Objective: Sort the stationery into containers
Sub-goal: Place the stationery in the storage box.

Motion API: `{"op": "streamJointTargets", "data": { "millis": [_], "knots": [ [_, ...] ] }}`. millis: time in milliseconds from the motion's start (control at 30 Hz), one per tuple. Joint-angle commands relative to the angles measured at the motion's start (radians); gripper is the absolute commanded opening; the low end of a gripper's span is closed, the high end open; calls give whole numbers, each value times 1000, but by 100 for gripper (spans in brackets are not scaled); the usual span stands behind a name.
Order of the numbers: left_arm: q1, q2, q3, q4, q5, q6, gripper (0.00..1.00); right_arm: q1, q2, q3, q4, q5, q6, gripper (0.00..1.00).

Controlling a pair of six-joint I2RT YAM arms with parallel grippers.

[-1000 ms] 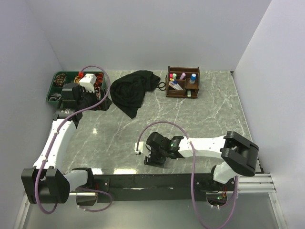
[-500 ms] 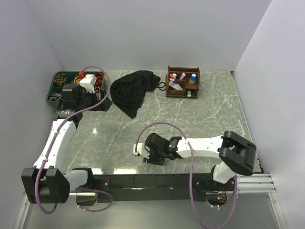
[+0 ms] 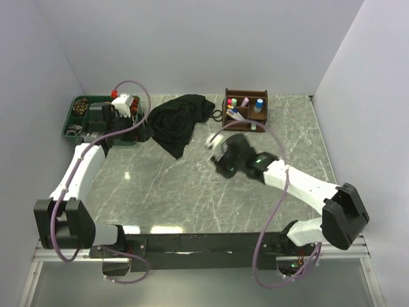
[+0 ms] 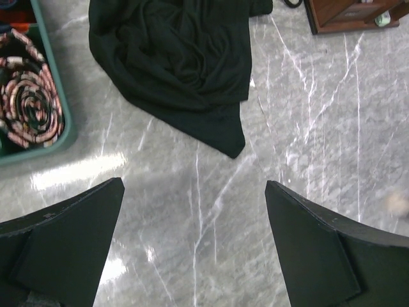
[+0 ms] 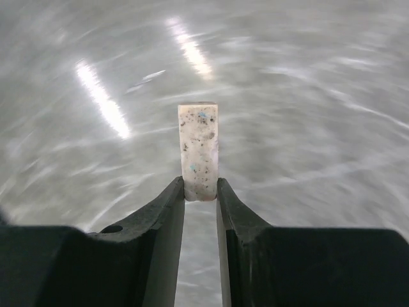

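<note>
My right gripper (image 5: pixel 200 188) is shut on a small grey-white speckled eraser (image 5: pixel 198 150) and holds it upright above the marble table. In the top view this gripper (image 3: pixel 218 148) hovers mid-table, in front of the brown wooden organiser (image 3: pixel 245 120). The organiser holds pens, pastel highlighters (image 3: pixel 238 102) and a blue-capped piece (image 3: pixel 259 103). My left gripper (image 4: pixel 193 185) is wide open and empty over bare marble. In the top view it (image 3: pixel 142 131) sits between the green tray (image 3: pixel 71 123) and the black cloth.
A large black cloth (image 3: pixel 179 121) lies crumpled between the two containers; it also shows in the left wrist view (image 4: pixel 179 64). The tray edge (image 4: pixel 57 109) holds a patterned coil. White walls close the back and sides.
My right arm swung from the near table edge up to the middle, toward the organiser, with the eraser in its grip. My left arm shifted slightly toward the back.
</note>
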Motion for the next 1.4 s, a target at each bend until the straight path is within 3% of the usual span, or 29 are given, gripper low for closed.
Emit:
{"op": "streamJointTargets", "data": {
  "millis": [0, 267, 600, 1000, 1367],
  "knots": [
    [4, 69, 118, -3, 35, -22, 99, -188, -45, 32, -5, 31, 95, 25],
    [1, 216, 262, -12, 8, -15, 100, -518, 29, 79, 13, 61, 185, 25],
    [-27, 308, 310, -5, -37, 13, 99, -707, 248, 246, 5, 61, 240, 25],
    [-30, 362, 344, -44, -57, 47, 99, -710, 495, 487, 25, 54, 242, 25],
    [-30, 393, 362, -58, -64, 59, 99, -678, 604, 594, 7, 55, 273, 25]
  ]
}}
